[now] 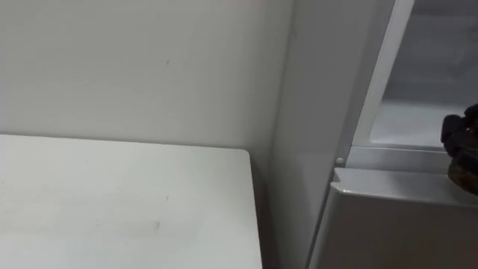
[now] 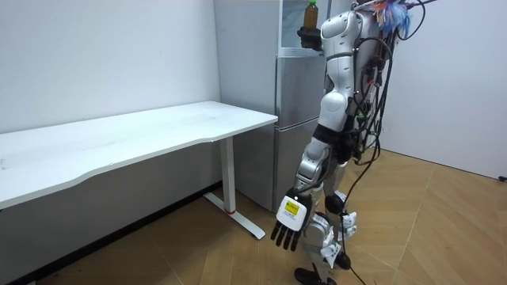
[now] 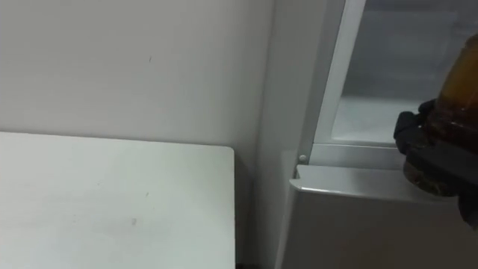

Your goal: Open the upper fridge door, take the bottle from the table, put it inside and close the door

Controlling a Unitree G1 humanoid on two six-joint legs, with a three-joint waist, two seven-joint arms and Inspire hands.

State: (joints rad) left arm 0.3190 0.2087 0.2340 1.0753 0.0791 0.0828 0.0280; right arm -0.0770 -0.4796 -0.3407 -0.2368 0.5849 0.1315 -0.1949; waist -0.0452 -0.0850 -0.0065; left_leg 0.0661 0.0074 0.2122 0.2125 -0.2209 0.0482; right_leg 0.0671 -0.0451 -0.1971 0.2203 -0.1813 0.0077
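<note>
Your head views are dim and flat: soft, even light leaves the plain white wall [image 1: 134, 67] and the white rectangular tabletop [image 1: 127, 202] a dull grey. A dark strip of shadow sits between the tabletop's edge and the tall grey metal fridge [image 1: 299, 149]. Its upper compartment [image 1: 407, 123] is mostly grey, and the dark right hand [image 3: 433, 149] looks almost black against it. The amber bottle [image 3: 459, 82] it grips glows dully. Your room view is bright and evenly lit, with soft shadow under the tabletop.
</note>
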